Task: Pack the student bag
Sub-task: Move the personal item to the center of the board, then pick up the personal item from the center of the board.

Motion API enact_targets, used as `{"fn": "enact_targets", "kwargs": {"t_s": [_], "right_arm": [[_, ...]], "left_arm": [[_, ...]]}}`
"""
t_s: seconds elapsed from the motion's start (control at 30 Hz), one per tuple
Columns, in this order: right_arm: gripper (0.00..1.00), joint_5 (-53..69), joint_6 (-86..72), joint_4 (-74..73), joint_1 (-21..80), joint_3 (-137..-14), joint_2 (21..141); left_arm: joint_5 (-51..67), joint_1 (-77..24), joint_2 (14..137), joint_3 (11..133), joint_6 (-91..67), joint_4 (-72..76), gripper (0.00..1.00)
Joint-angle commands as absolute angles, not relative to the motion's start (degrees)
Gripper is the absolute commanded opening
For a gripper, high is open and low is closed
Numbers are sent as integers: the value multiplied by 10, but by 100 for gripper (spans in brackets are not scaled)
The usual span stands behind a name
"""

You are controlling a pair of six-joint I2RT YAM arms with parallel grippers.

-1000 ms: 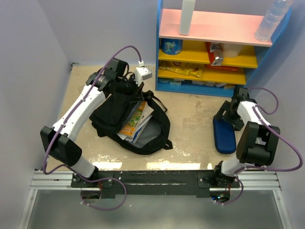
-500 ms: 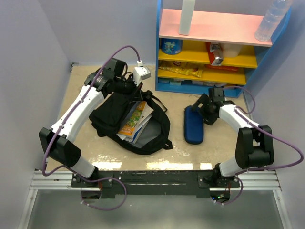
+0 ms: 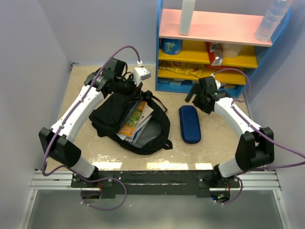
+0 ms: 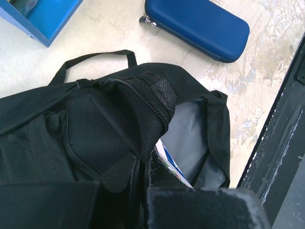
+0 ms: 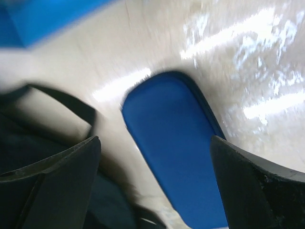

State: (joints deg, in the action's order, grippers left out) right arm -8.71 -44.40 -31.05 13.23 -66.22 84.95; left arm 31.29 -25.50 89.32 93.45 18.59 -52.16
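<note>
1. Student bag (image 3: 107, 117): soft and all black, it lies flat on the table (image 3: 205, 152) at about 9 o'clock from the table's centre. Its mouth is unzipped toward 5 o'clock and shows grey lining. Books (image 3: 134, 118) with an orange-and-green cover poke out of it.
2. The left fingers (image 4: 47, 205) are clenched on the bag's zippered top edge at its 12 o'clock end, with black fabric pinched between them.
3. The right fingers (image 5: 47, 186) are spread wide and grasp nothing. They hang over the 12 o'clock end of a dark-blue pencil case (image 3: 189, 124).
4. Only the left wrist view shows the mesh-backed zipper flap folded over and a thin carry loop behind it. The right wrist view is blurred and shows a black strap near the case. Only the top view gives the whole layout.
5. The case lies at 3 o'clock of the bag, just beside it, with a strip of bare table between them. The shelf unit (image 3: 159, 47) stands at 1 o'clock, near the right wrist. The table's front edge runs at 6 o'clock, close below the bag.
</note>
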Motion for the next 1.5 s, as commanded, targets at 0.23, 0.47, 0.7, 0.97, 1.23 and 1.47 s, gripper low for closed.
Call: {"fn": "enact_targets", "kwargs": {"t_s": [0.23, 0.47, 0.7, 0.97, 1.23, 1.47], "right_arm": [[99, -156, -392, -405, 173, -625, 848], [99, -133, -438, -355, 151, -546, 845], [99, -36, -489, -273, 156, -465, 832], [99, -12, -645, -131, 220, -299, 687], [99, 23, -646, -105, 236, -279, 652], [99, 76, -686, 117, 265, -196, 615]], "left_arm": [[325, -251, 869, 971, 175, -526, 0], [320, -250, 871, 986, 180, -541, 0], [316, -250, 881, 1012, 181, -558, 0], [311, -251, 903, 1048, 177, -583, 0], [302, -252, 916, 1043, 167, -571, 0], [297, -254, 933, 1048, 164, -573, 0]]}}
